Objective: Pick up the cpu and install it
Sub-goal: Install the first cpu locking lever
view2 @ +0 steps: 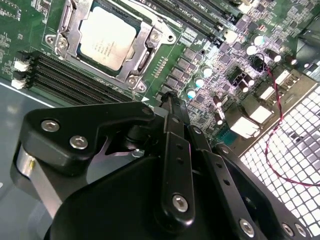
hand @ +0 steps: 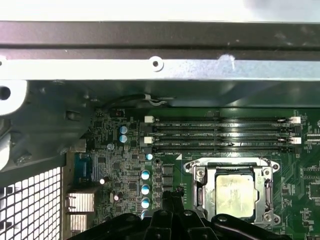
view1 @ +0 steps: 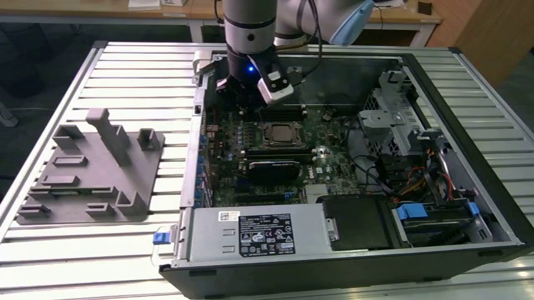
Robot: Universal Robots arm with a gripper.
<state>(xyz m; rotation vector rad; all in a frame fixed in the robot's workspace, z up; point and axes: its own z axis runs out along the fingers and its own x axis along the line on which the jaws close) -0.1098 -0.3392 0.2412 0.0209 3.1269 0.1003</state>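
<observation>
The cpu (view1: 278, 132), a small square chip with a silvery top, lies flat in the motherboard socket inside the open computer case, with the metal socket frame around it. Both wrist views show it too: cpu (view2: 107, 37), cpu (hand: 234, 195). My gripper (view1: 240, 102) hangs over the motherboard just off the socket's corner, toward the exterior view's left and the far case wall. Its black fingers (view2: 170, 107) stand together with nothing between them, the gripper (hand: 167, 198) tips above small capacitors beside the socket.
A grey tray (view1: 92, 169) with upright fixtures lies on the slatted table at the exterior view's left. Inside the case are memory slots (hand: 220, 135), a black heatsink block (view1: 271, 170), the power supply (view1: 250, 234) and drive cages with cables (view1: 409, 156).
</observation>
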